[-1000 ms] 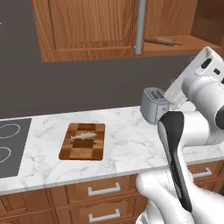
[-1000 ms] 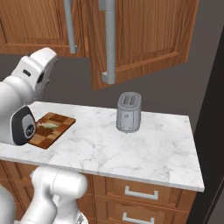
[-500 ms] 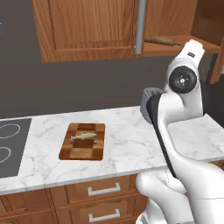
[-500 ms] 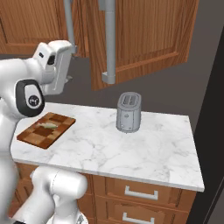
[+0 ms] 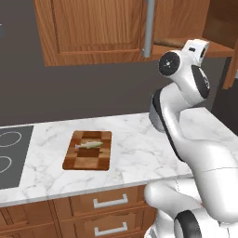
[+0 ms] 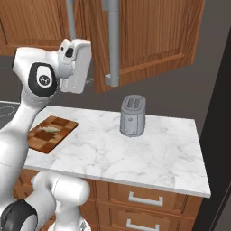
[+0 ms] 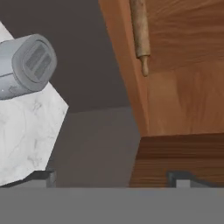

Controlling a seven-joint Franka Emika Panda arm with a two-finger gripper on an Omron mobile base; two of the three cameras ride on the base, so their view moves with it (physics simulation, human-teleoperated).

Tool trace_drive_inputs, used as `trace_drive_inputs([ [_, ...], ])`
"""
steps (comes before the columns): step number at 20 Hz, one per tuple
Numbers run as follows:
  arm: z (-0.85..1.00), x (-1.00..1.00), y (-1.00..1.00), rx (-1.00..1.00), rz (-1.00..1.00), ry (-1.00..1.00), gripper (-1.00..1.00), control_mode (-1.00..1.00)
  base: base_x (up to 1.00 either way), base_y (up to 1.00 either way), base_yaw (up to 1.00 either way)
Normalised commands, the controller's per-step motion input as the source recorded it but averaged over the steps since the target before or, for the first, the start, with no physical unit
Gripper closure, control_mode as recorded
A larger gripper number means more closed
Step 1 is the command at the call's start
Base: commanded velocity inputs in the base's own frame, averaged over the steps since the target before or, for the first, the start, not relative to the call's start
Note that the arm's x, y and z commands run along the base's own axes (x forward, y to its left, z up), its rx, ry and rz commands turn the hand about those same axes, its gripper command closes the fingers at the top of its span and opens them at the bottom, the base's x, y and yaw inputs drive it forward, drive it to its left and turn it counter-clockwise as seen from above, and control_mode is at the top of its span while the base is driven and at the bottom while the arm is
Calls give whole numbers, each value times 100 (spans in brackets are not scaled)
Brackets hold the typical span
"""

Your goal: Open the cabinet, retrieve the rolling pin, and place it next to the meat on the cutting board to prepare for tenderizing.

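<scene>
At the top centre of the hand view, one rolling pin (image 7: 141, 30) lies on the shelf of the open cabinet (image 5: 93, 28), apart from the gripper (image 7: 114, 177), whose two fingertips stand wide apart. One cutting board (image 5: 88, 149) sits lower left of the left base view, bearing one meat (image 5: 89, 145). One toaster (image 6: 132, 115) stands mid-counter (image 6: 153, 158). The arm is raised, hand level with the shelf.
</scene>
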Motion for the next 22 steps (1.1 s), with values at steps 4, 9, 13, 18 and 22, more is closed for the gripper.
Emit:
trace_drive_inputs([
  [4,-14,5,-70,-1,-22,5,-100,-100,0,0,0],
  [9,-7,-13,-85,0,-20,1,-100,-100,0,0,0],
  [13,-9,-27,-92,0,-20,0,-100,-100,0,0,0],
  [18,-7,-49,-100,0,-20,0,-100,-100,0,0,0],
  [22,-2,-42,-93,0,-18,0,-100,-100,0,0,0],
])
